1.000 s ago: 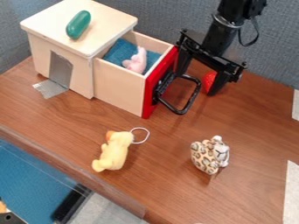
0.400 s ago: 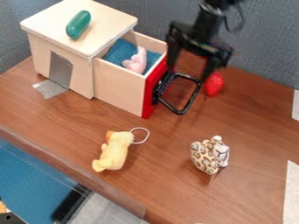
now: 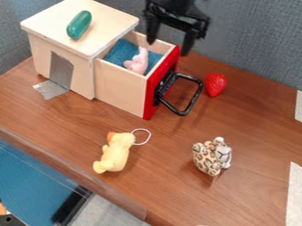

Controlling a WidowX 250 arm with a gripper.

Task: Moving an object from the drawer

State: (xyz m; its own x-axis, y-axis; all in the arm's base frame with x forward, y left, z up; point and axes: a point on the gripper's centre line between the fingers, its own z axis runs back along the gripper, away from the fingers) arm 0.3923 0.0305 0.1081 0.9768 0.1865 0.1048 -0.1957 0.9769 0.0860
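Wood walls the drawer [image 3: 121, 90] that stands open just below my pincer [image 3: 170, 47], and in it, on blue cloth [image 3: 119, 52], lies the pink toy [image 3: 137, 62], which I take for the thing to be moved. It is lower than my fingers and a little toward the camera and the cabinet [image 3: 109, 22]. My pincer is spread wide with nothing between the fingers, over the far end of the red front [image 3: 160, 84].

The step, as I judge it, is to get squarely over the pink toy, as the drawer already gives room enough. I should shift across before I sink, so neither finger lands on the red front or a side wall. Then I'd go straight down, one finger each side of the body, shallow enough to leave the cloth behind, and close gently, since plush would likely give. A straight lift should clear the rim before any sideways move.

The handle [image 3: 194, 99] juts out below me, the strawberry [image 3: 216, 84] beyond it. On the surface [image 3: 165, 185], nearer the camera, are the duck [image 3: 117, 152] and spotted toy [image 3: 206, 158].
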